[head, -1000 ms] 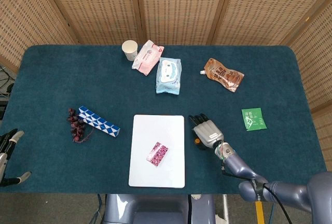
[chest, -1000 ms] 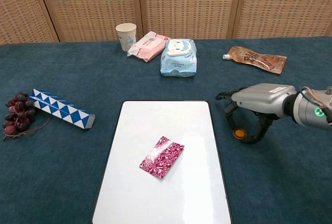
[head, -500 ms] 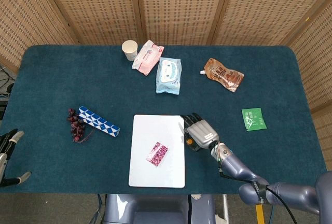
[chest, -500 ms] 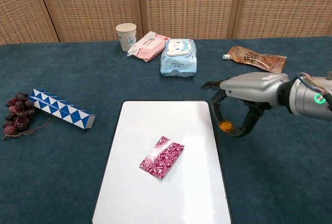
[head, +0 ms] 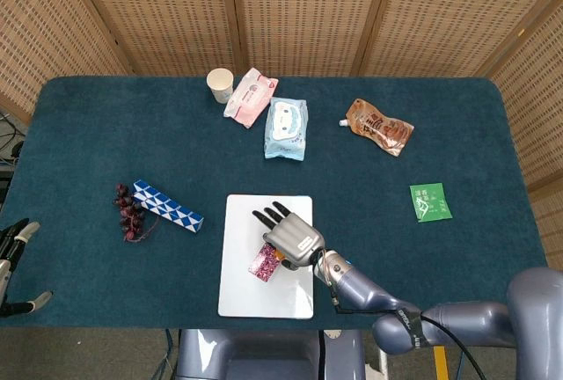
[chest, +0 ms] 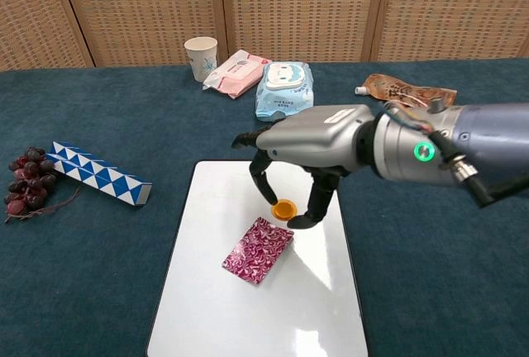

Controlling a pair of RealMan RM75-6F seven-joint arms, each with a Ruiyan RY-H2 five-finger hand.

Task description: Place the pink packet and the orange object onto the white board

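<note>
Head view: the right hand (head: pixel 288 241) was poised over the white board (head: pixel 246 292), its fingers reaching toward the far edge and covering part of the pink packet (head: pixel 263 261), which lay on the board; the left hand (head: pixel 12 266) showed only at the frame's left edge, and it was spread open. Chest view: the right hand (chest: pixel 307 146) pinched the orange object (chest: pixel 284 208) between downward-curled fingers, just above the white board (chest: pixel 207 291) and just beside the pink packet (chest: pixel 257 249).
</note>
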